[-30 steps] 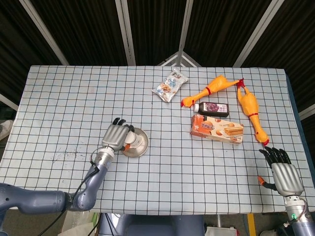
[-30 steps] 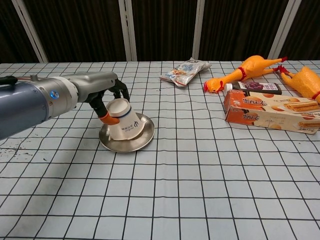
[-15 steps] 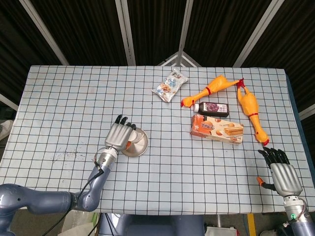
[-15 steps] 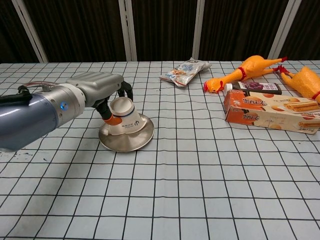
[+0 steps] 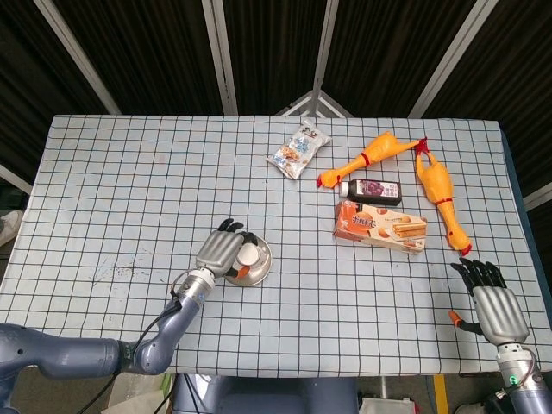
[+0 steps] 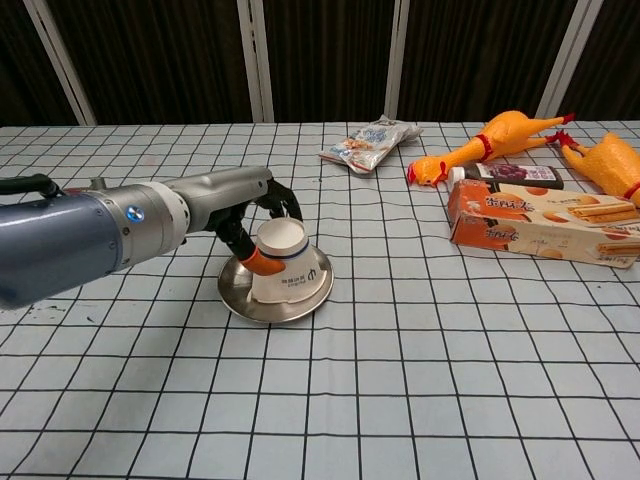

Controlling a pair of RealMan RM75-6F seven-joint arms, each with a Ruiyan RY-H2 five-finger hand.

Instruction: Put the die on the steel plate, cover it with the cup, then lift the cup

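A white paper cup (image 6: 290,266) stands upside down on the round steel plate (image 6: 243,301), left of the table's middle. My left hand (image 6: 252,218) reaches in from the left and grips the cup, fingers curled over its far side and the orange-tipped thumb on its near side. From above, the left hand (image 5: 221,251) covers the left part of the cup (image 5: 251,256) and plate (image 5: 259,274). No die shows in either view. My right hand (image 5: 498,309) hovers at the table's front right corner, fingers spread and holding nothing.
A snack bag (image 6: 368,142) lies at the back centre. Two rubber chickens (image 6: 497,137) (image 5: 438,195), a dark bottle (image 6: 510,176) and a biscuit box (image 6: 545,222) crowd the right side.
The left hand, the cup and the plate under it have slid together to the right and nearer the table's front. The right hand has barely moved.
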